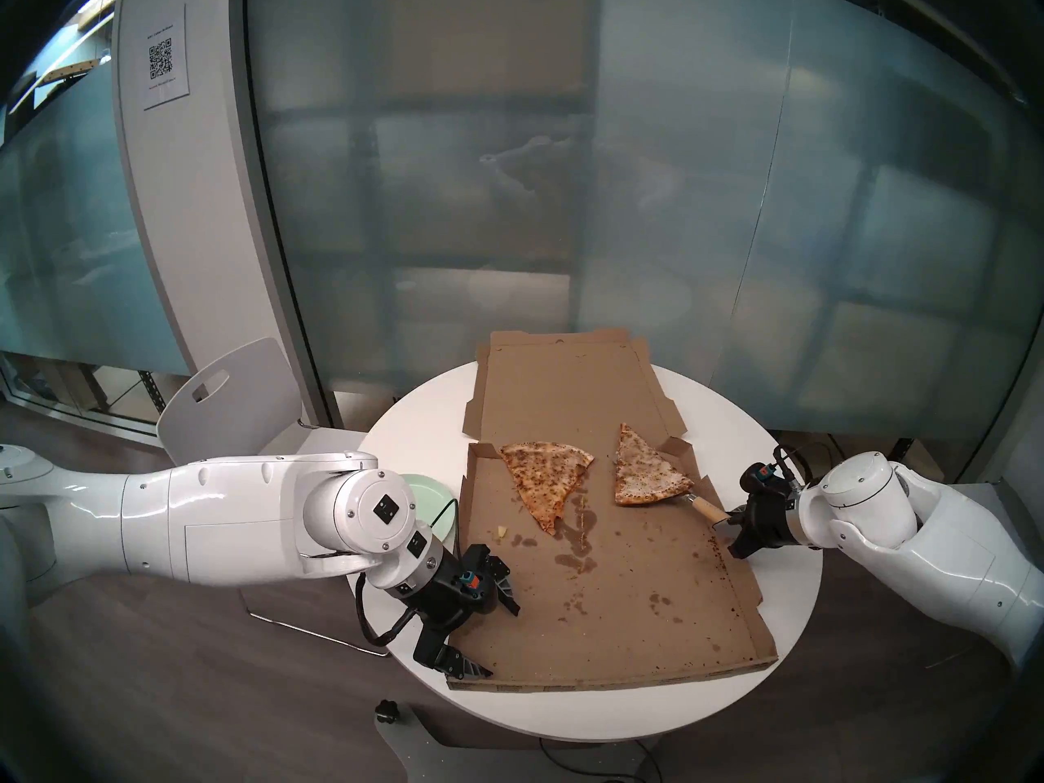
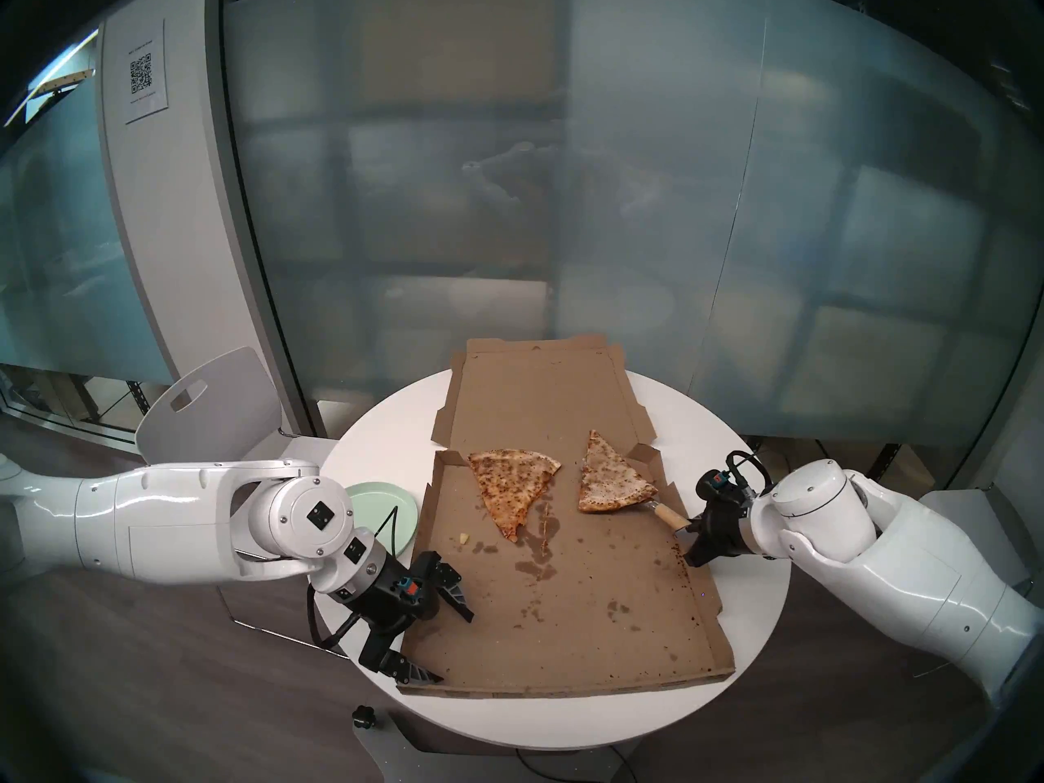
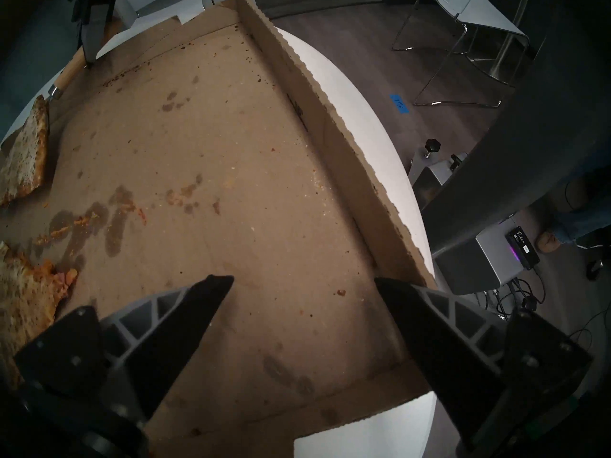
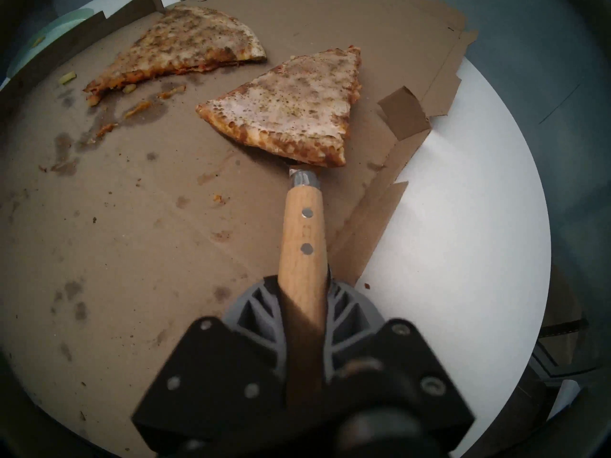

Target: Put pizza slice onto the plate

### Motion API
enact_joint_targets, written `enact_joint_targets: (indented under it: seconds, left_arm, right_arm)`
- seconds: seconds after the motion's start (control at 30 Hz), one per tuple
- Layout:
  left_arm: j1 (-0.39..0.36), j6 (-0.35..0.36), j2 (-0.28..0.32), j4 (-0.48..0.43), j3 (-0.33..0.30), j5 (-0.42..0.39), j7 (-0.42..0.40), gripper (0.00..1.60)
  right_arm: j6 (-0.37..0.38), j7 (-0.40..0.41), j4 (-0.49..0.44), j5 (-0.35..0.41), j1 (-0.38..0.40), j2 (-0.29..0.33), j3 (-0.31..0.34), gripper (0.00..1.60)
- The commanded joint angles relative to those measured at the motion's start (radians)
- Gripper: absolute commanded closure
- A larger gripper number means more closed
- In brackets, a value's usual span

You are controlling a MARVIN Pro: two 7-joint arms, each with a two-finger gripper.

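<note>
While left fingers [image 1: 500, 635] gape over bare box [image 1: 621, 584] floor, right fingers [image 4: 302, 293] grip the server [image 4: 302, 236], seemingly under the pizza slice [image 1: 644, 471].

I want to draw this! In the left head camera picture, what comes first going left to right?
Pale mint-green round plate → wide browner pizza slice → pale cheesy triangular pizza slice → wooden server handle → right gripper.

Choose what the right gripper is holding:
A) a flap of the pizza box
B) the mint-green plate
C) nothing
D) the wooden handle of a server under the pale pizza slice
D: the right gripper is shut on the wooden handle, whose metal end goes under the pizza slice.
</note>
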Motion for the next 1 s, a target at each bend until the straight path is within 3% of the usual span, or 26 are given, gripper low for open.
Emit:
enact_joint_targets:
  seconds: [0.0, 0.33, 0.97]
  left_arm:
    - [-0.009, 0.004, -0.003, -0.004, -0.009, -0.004, 0.0, 0.0]
    - [-0.019, 0.008, 0.003, 0.001, -0.02, -0.019, 0.001, 0.0]
    - [-0.076, -0.01, 0.103, 0.018, -0.107, -0.095, -0.016, 0.0]
  right_arm:
    - [-0.029, -0.007, -0.03, 0.034, -0.016, 0.006, 0.038, 1.6]
    - [-0.056, 0.018, -0.045, 0.126, -0.07, 0.013, 0.087, 1.6]
    - [-0.072, 0.06, -0.147, 0.124, -0.097, 0.04, 0.093, 1.6]
